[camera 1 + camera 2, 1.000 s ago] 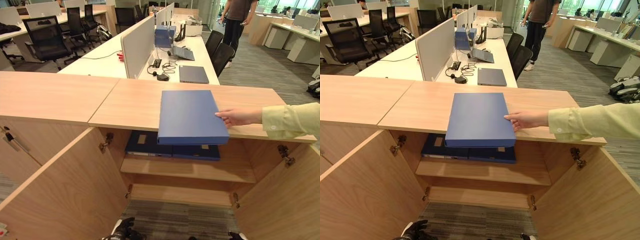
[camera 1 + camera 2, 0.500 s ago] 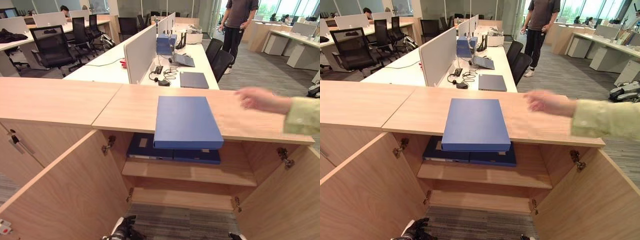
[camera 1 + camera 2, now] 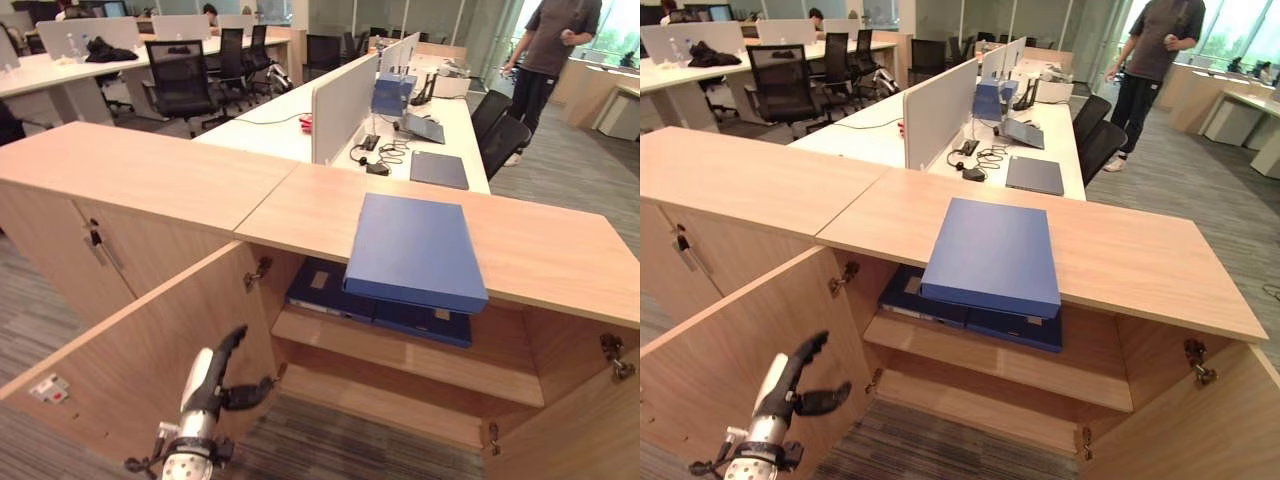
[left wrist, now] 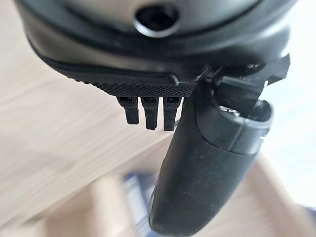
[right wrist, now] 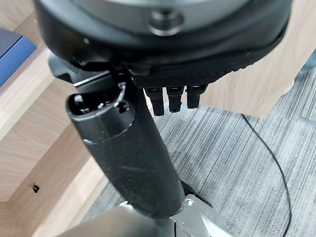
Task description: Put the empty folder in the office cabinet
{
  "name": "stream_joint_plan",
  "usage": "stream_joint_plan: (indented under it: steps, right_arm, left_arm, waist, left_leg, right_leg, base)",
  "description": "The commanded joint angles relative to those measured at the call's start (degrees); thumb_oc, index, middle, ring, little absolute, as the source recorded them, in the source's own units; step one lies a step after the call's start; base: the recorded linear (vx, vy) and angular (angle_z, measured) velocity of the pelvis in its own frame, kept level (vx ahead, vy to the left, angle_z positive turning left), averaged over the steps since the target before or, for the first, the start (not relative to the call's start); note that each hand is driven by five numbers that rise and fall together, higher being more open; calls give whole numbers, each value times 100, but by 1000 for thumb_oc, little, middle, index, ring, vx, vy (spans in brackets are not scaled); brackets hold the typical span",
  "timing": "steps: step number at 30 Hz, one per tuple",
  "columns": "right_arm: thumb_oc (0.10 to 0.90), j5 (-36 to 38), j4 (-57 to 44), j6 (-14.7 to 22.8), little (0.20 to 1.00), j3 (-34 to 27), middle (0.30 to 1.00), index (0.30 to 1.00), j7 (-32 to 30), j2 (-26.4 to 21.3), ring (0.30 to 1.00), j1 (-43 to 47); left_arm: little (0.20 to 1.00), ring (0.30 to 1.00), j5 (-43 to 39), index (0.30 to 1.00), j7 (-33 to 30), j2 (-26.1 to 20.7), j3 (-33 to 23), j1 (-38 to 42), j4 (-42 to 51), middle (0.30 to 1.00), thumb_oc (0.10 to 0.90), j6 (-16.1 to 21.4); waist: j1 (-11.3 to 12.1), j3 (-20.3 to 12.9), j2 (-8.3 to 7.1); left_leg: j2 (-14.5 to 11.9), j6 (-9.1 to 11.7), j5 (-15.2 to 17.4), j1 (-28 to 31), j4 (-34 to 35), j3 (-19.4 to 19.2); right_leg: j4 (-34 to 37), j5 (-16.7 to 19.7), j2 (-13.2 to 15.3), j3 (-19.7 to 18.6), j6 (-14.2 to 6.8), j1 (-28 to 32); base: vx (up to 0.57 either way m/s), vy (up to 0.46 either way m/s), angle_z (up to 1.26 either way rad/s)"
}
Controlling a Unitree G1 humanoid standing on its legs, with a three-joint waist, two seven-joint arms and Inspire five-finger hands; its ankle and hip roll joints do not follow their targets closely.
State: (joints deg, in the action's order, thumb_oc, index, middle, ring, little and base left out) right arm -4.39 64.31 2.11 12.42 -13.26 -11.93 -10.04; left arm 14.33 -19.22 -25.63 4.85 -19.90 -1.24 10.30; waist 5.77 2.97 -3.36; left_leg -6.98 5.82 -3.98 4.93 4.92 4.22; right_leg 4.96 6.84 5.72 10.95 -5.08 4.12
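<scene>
While my left hand (image 3: 205, 385) hangs low beside the open left cabinet door (image 3: 150, 360), fingers straight, thumb spread and nothing in its grasp, the blue folder (image 3: 415, 250) lies flat on the cabinet top (image 3: 560, 255), its near edge jutting out over the opening. My right hand (image 5: 148, 148) shows in its own wrist view above striped carpet (image 5: 237, 143), fingers loosely extended and empty. Both doors stand swung wide, the right door (image 3: 590, 420) at the lower right edge. Inside, I count two shelves: the upper shelf (image 3: 400, 350) carries dark blue folders (image 3: 375, 305) lying flat side by side directly beneath the overhanging one, and the lower shelf (image 3: 385, 405) looks bare. Behind the cabinet runs a long white desk (image 3: 275, 130) with a divider panel (image 3: 345, 100), one closed laptop (image 3: 438, 168), cables and office chairs; a person (image 3: 545, 55) stands farther back on the right.
</scene>
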Motion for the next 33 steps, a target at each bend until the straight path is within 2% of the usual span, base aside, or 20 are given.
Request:
stream_joint_plan:
  steps: [1,4,10,15,17,21,25,33]
  right_arm:
    - [800,-56,72,291,900,16,900,900,-352,-66,900,441]
    - [800,-43,135,311,900,53,900,900,-378,-84,900,432]
    - [800,-117,137,335,900,169,900,900,-300,-170,900,411]
    - [800,-153,125,335,900,214,900,900,-279,-233,900,469]
    - [800,-161,111,351,900,227,900,900,-287,-254,900,497]
    - [800,-187,23,343,900,258,900,900,-275,-334,900,520]
    - [800,-241,-1,310,900,276,900,900,-257,-386,900,512]
    - [800,-303,283,132,900,253,900,900,-318,-436,900,534]
  left_arm:
    - [900,900,1293,900,-1253,-327,-786,552,1110,900,800,560]
    - [900,900,1953,900,-1659,-587,-961,482,1407,900,800,530]
    - [900,900,2767,900,-1570,-1404,-1080,702,1978,900,800,580]
    - [900,900,2885,900,-1412,-1685,-894,1030,2128,900,800,652]
    - [900,900,3136,900,-1222,-2001,-685,1355,2258,900,800,654]
    - [900,900,3174,900,-902,-2163,-321,1762,2283,900,800,734]
    - [900,900,3000,900,-658,-2073,26,2097,2131,900,800,769]
    - [900,900,2302,900,-268,-1300,765,3087,1430,900,800,609]
  waist:
    - [103,259,7]
    - [110,206,9]
    - [27,132,89]
    - [-43,128,139]
    - [-128,114,207]
    - [-281,101,288]
    - [-365,109,348]
    - [-685,107,438]
  left_leg:
    - [-101,135,439,60,-31,168]
    - [-153,177,490,92,-22,179]
    - [-225,233,466,102,-23,151]
    - [-254,258,369,59,-32,135]
    - [-292,278,356,72,-22,111]
    - [-331,300,338,93,-13,68]
    - [-361,306,339,123,-11,14]
    - [-392,312,361,202,1,-137]
  right_leg:
    - [-724,-1033,413,20,-491,169]
    - [-705,-1117,369,46,-486,221]
    - [-697,-1151,294,32,-470,222]
    - [-687,-1090,257,19,-456,173]
    - [-677,-1097,221,5,-452,166]
    - [-682,-1109,192,-35,-443,150]
    - [-693,-1114,172,-89,-432,139]
    - [-687,-1100,149,-220,-419,116]
  base:
    - [53,-45,2]
    - [20,-35,8]
    - [0,-27,4]
    - [-3,-14,-3]
    - [3,-22,-3]
    - [-5,-8,-3]
    - [-8,-7,-13]
    - [11,1,-11]
